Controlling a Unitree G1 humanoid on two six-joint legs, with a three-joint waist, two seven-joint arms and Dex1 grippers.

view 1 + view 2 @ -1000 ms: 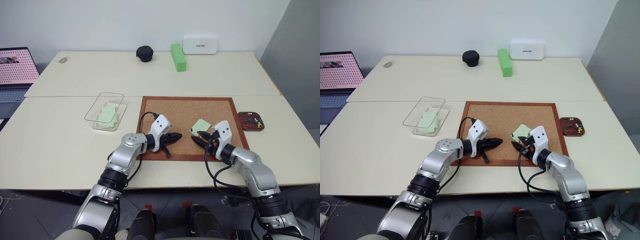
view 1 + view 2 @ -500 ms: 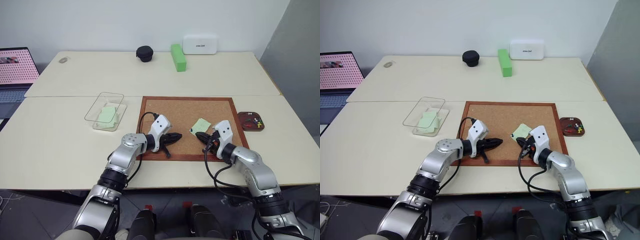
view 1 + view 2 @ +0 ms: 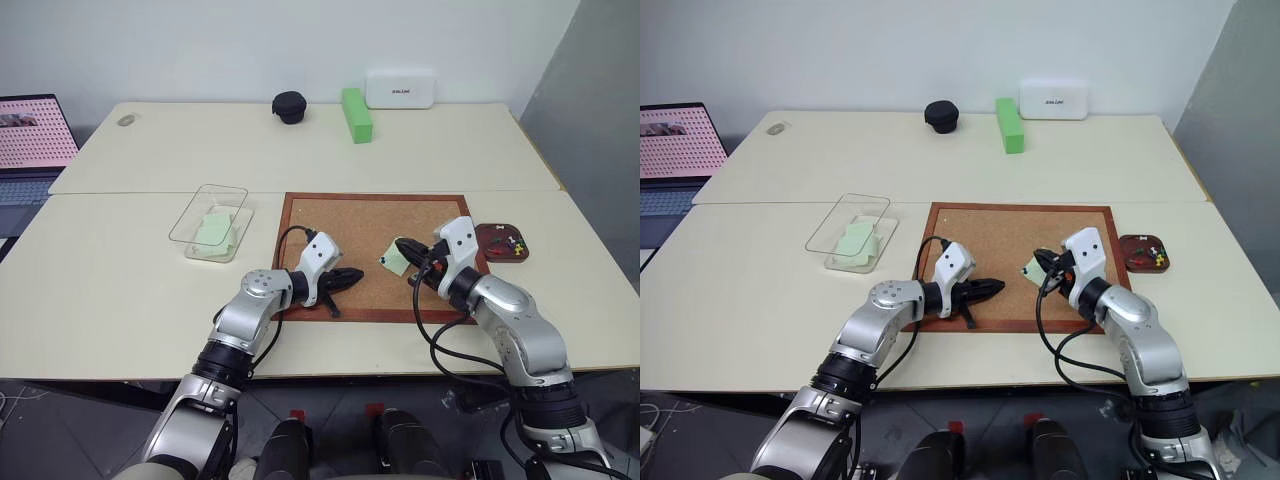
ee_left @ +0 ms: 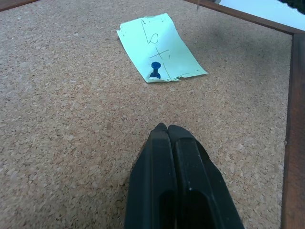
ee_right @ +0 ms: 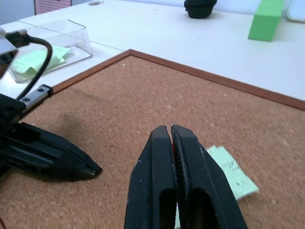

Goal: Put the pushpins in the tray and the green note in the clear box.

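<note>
- The green note (image 4: 161,49) lies flat on the corkboard (image 3: 340,215), with a blue pushpin (image 4: 155,69) standing in it.
- The right gripper (image 5: 172,131) hangs above the note with its fingers pressed together; whether they pinch a pin I cannot tell.
- The left gripper (image 4: 167,130) rests clenched and empty on the cork.
- The step looks like pin removal; the tray (image 3: 503,243) sits just right of the board.
- The clear box (image 3: 211,222), already holding green slips, waits to the left.

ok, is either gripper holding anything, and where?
Left gripper: shut, empty. Right gripper: shut over the note; whether its tips pinch anything can't be told.
</note>
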